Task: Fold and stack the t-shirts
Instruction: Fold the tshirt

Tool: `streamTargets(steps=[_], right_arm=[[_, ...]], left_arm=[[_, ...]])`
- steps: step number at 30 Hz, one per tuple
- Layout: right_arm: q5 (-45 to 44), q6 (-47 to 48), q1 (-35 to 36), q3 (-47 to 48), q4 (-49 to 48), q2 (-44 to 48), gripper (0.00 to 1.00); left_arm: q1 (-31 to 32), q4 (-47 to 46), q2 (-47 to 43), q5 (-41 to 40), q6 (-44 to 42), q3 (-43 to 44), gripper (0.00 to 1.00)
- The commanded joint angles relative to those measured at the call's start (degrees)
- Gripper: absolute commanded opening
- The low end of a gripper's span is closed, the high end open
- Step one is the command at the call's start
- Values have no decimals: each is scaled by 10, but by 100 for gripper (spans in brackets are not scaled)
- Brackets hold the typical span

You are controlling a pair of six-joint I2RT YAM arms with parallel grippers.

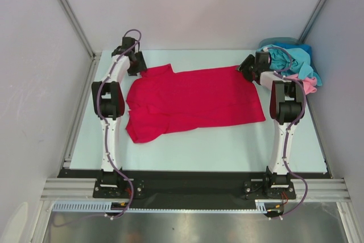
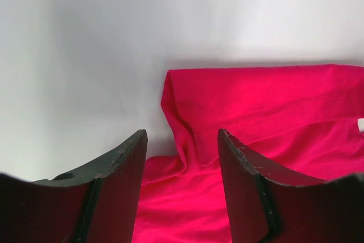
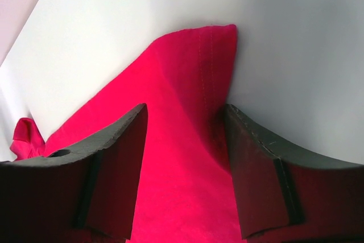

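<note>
Top view: arm bases sat closest, at the near edge of the pale surface [image 1: 199,152]. Crimson t-shirt [image 1: 193,101] lay spread across the middle of it, sleeves toward the left, hem toward the right, lightly wrinkled, near-left sleeve bunched. Left end effector [image 1: 136,64] was at the shirt's far-left corner, right end effector [image 1: 248,68] at its far-right corner. Teal t-shirt [image 1: 293,61] and pink t-shirt [image 1: 307,85] were heaped together at the far right, beside the right arm.

Left wrist view: fingers [image 2: 114,186] stood apart, released, clamping nothing. Red cloth lay between and beyond them, one edge folded up into a ridge. White neck label [image 2: 360,124] showed at the right border.

Right wrist view: fingers [image 3: 108,169] were likewise spread, released, straddling the hem corner. Double stitch line [image 3: 206,44] ran along that edge; cloth lay creased on the surface.
</note>
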State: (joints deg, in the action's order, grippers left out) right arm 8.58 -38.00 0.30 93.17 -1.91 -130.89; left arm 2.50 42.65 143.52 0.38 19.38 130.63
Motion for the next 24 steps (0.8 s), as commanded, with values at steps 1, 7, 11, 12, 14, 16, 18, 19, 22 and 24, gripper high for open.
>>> streamTargets(steps=[1, 7, 11, 12, 14, 16, 18, 19, 22, 24], right_arm=[[12, -8, 1, -11, 2, 23, 61], [13, -11, 2, -17, -5, 20, 61], [14, -13, 1, -18, -6, 16, 61], [13, -15, 1, -18, -9, 16, 61], [14, -14, 1, -19, -12, 15, 60], [14, -13, 1, -20, -13, 15, 59], [14, -11, 1, -21, -13, 15, 56], [14, -10, 1, -21, -14, 14, 54], [11, -11, -13, -24, -17, 15, 43], [6, -9, -11, -25, -15, 16, 29]], left_arm=[[7, -2, 11, 28, -13, 21, 58], [25, -4, 12, 33, -14, 12, 58], [33, -6, 7, 30, -14, 5, 56], [33, -6, 7, 28, -14, -1, 56], [35, -8, 2, 23, -15, -8, 53], [36, -10, -3, 18, -16, -19, 50], [37, -13, -10, 13, -17, -28, 44], [38, -14, -12, 11, -17, -31, 42], [40, -19, -21, 1, -17, -42, 30], [40, -19, -26, -1, -18, -45, 23]])
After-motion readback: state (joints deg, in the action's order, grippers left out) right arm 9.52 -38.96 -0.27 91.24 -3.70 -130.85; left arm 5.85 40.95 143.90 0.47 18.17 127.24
